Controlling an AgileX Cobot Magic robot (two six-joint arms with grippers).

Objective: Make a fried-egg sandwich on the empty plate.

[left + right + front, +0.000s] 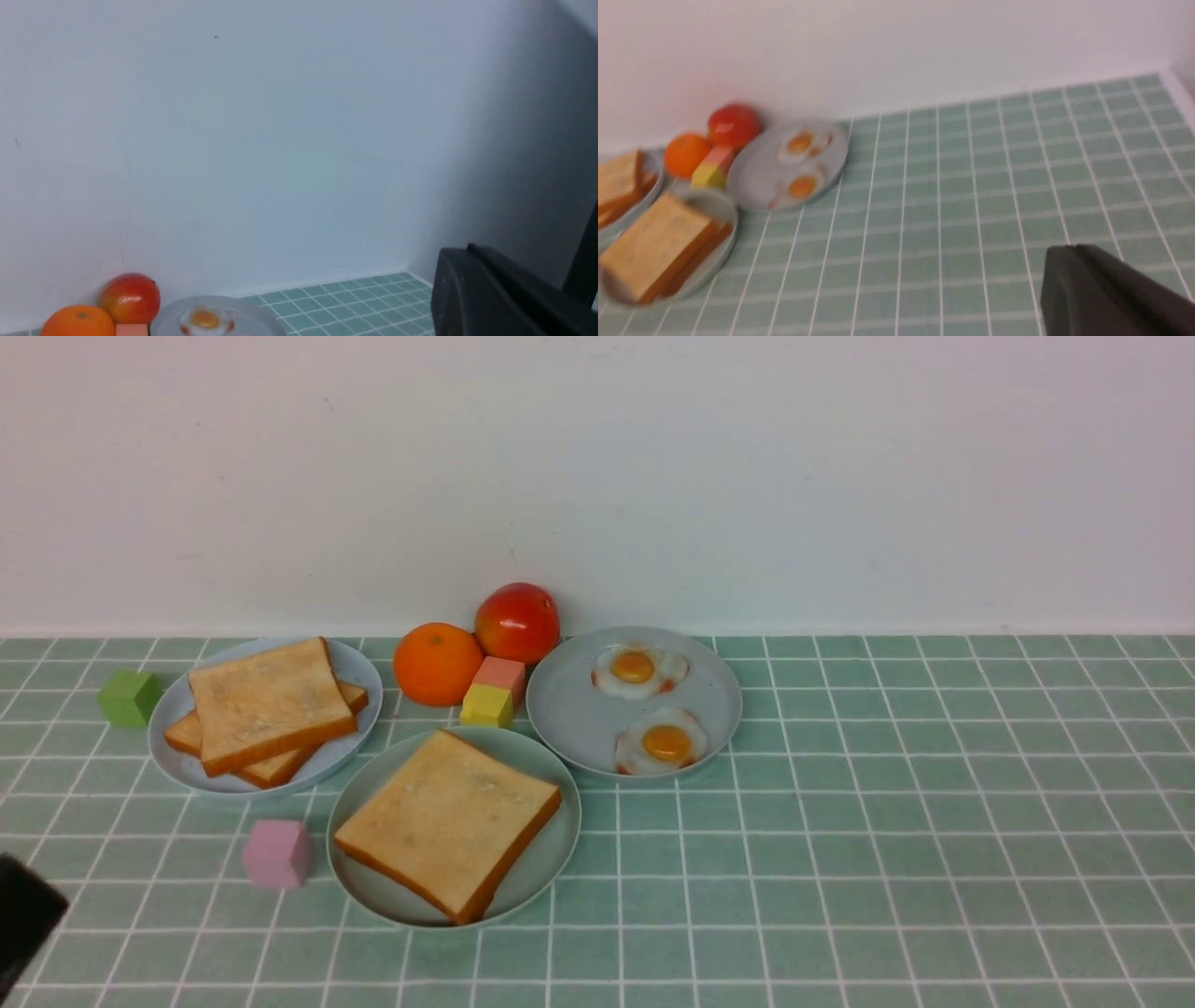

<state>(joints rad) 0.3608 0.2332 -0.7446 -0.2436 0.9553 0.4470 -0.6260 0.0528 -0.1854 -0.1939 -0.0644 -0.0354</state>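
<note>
- The mint-green plate (543, 873) is sitting left of the centre of the tiled table (887, 821), carrying a single toast slice (446, 821) lying flat.
- Two spare toast slices (266, 700) are lying stacked on the left grey plate (353, 665), behind it to the left.
- The far egg (639, 669) and the near egg (665, 742) are resting apart on the right grey plate (579, 709), just beside the mint-green plate.
- The left gripper (495, 298) is showing only one dark finger; its claw is shut.
- The right gripper (1106, 298) is hovering over tiles well apart from the plates; it is shut.
</note>
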